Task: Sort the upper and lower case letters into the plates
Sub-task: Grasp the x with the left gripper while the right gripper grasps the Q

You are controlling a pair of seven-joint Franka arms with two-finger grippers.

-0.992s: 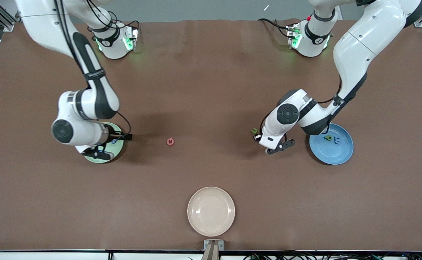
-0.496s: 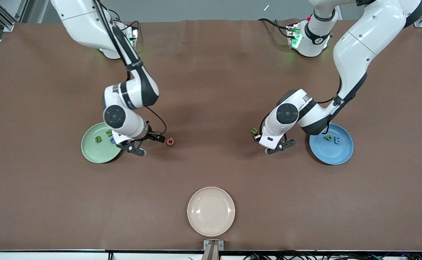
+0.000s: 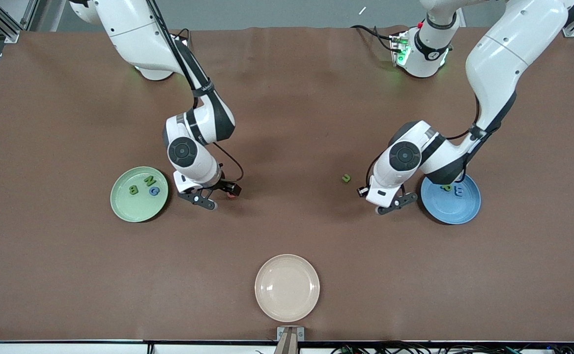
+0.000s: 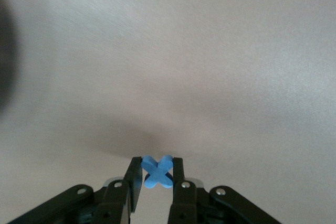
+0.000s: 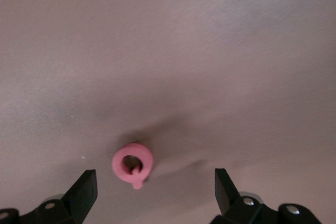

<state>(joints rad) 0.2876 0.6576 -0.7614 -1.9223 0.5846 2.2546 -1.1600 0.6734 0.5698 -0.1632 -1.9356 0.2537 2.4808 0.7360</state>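
Front view: cream plate at table edge nearest camera, bare. Green plate farther from camera than cream plate, toward right arm's end; carries green B, green N, blue G. Blue plate toward left arm's end, two letters partly hidden under arm. Small green letter on table between plates.

Left wrist view: left gripper clamped on blue X, above bare table.

Right wrist view: right gripper fingers spread wide, straddling red letter lying on table.
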